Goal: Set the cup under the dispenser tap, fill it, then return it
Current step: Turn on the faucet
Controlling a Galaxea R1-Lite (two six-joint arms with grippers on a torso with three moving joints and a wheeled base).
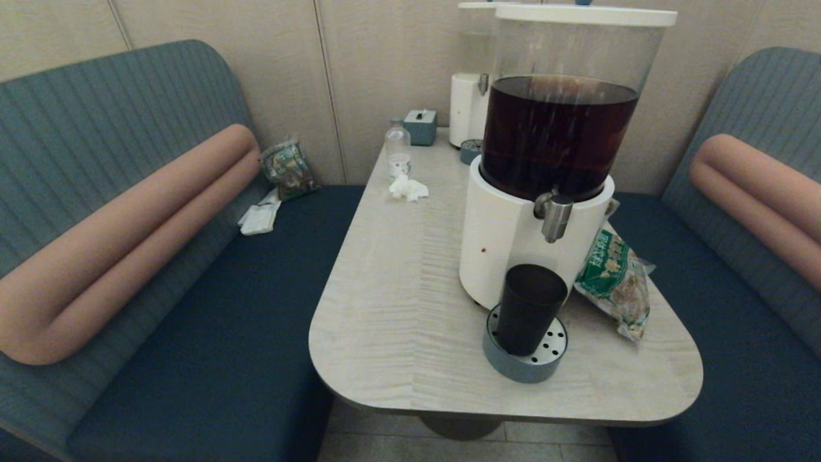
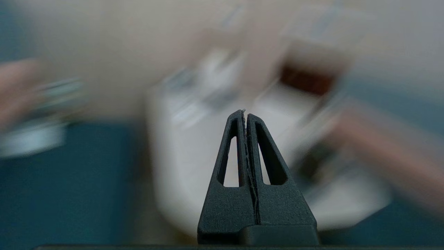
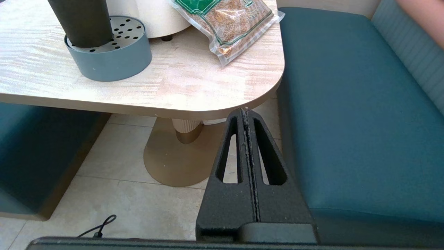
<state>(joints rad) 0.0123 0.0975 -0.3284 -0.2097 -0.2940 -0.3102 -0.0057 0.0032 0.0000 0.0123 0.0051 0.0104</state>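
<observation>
The cup (image 1: 530,309) stands on the drip tray (image 1: 513,367) under the dispenser tap (image 1: 554,215), and both the left end effector (image 2: 245,113) and the right end effector (image 3: 245,111) are closed and empty, so the next move seems to be opening the tap.

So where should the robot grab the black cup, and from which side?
Probably around the middle of the cup, from the front edge of the table. The cup stands upright on the grey drip tray, has no handle, and the white dispenser blocks the back. The right pincer, shut and below the table edge, looks nearest.
</observation>
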